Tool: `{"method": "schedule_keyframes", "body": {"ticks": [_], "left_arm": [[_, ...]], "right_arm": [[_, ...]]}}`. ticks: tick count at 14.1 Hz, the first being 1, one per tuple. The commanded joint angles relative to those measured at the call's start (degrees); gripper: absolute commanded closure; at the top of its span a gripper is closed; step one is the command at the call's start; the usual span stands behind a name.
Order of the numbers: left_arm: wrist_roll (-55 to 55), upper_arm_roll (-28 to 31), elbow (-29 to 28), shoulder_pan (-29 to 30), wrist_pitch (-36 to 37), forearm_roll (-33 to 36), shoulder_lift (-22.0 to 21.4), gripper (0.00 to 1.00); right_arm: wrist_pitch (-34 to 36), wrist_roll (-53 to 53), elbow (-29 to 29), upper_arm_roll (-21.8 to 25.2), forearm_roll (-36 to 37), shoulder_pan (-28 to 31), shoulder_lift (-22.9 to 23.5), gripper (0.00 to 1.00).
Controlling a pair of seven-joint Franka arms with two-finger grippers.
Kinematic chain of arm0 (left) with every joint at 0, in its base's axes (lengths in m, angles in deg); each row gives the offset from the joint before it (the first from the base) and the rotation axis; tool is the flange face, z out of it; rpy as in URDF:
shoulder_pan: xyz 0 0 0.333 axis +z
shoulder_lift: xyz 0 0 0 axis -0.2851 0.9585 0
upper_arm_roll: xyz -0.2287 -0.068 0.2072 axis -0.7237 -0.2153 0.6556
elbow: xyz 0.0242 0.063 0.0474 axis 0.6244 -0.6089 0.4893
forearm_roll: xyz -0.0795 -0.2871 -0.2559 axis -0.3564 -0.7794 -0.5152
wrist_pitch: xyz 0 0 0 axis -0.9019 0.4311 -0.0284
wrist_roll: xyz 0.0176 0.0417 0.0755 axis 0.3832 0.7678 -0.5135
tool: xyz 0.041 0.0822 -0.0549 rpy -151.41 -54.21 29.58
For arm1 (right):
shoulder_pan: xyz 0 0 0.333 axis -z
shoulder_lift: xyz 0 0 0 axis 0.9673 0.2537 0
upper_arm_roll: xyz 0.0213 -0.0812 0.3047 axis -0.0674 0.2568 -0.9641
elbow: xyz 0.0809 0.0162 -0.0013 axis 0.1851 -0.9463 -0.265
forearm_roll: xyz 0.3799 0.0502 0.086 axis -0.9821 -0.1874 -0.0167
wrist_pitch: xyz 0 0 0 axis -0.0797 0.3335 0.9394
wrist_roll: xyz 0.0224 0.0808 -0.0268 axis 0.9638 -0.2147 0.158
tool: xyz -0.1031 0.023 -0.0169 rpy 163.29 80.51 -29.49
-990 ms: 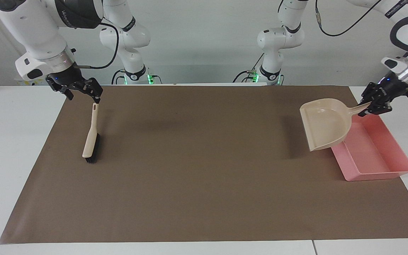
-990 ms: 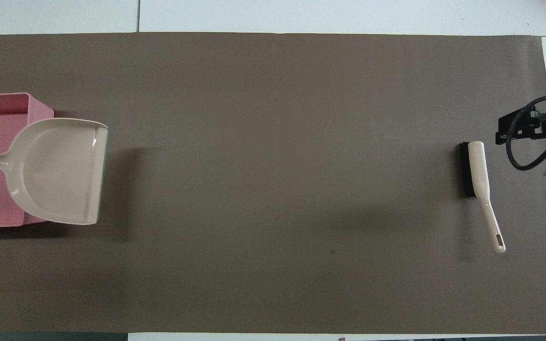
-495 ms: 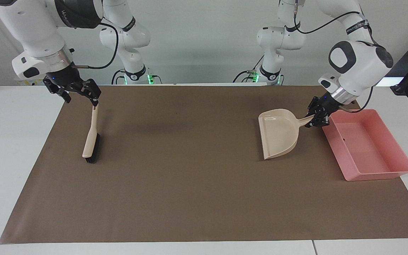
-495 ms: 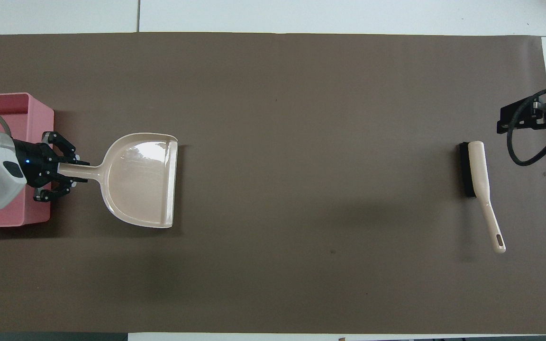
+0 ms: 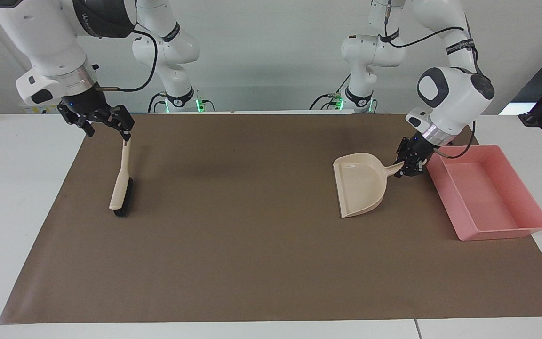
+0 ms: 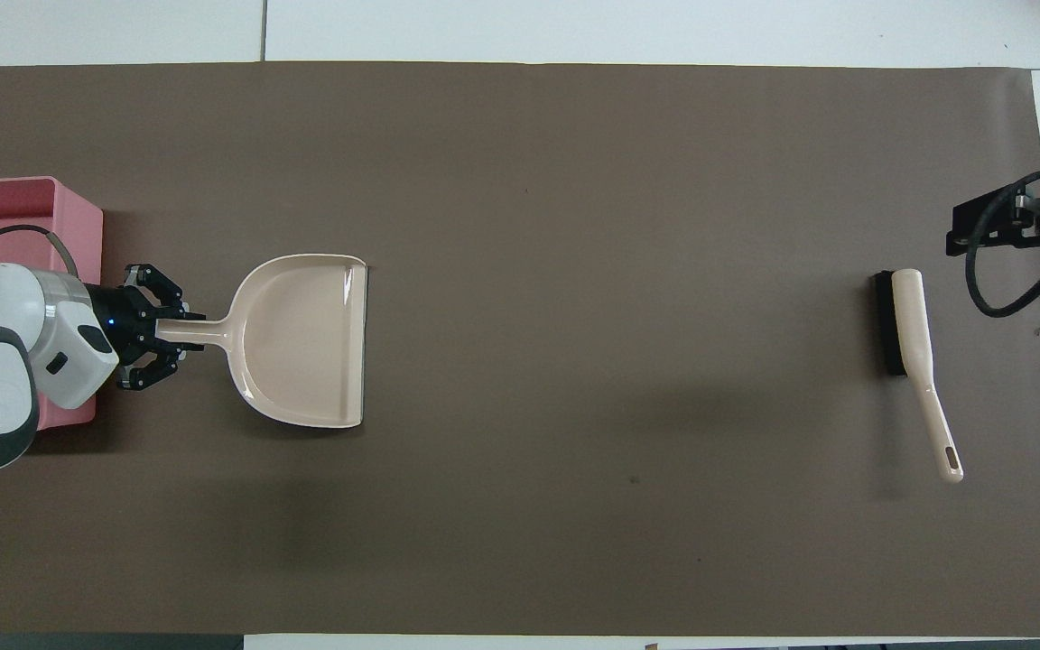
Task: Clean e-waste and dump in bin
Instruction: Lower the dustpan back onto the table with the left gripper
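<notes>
Beside dustpan point(image 5: 360, 188), bin point(image 5: 511, 230) lengthwise robotward

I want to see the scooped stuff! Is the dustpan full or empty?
Empty. The dustpan shows only bare beige plastic inside, in both views. The left gripper holds its handle beside the pink bin.

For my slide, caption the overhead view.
Left gripper holds beige plastic dustpan beside pink tray.

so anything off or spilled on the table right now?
Nothing spilled or damaged. Brush lies flat on the mat, dustpan sits beside the bin, left tool shut on its handle. No e-waste visible on the mat.
</notes>
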Motion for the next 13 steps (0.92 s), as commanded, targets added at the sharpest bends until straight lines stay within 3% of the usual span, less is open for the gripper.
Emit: {"method": "schedule_keyframes", "body": {"ticks": [1, 13], "left_arm": [[-4.56, 0.65, -2.31, -4.73, -5.63, 0.25, 1.47, 1.0], [-12.04, 0.65, -3.81, -11.43, -7.75, 5.79, 2.62, 0.98]], "right_arm": [[0.57, 1.28, 0.27, 0.46, 0.33, -0.31, -0.16, 0.01], [0.74, 1.19, -1.83, 0.46, 0.15, 0.13, -1.39, 0.01]]}}
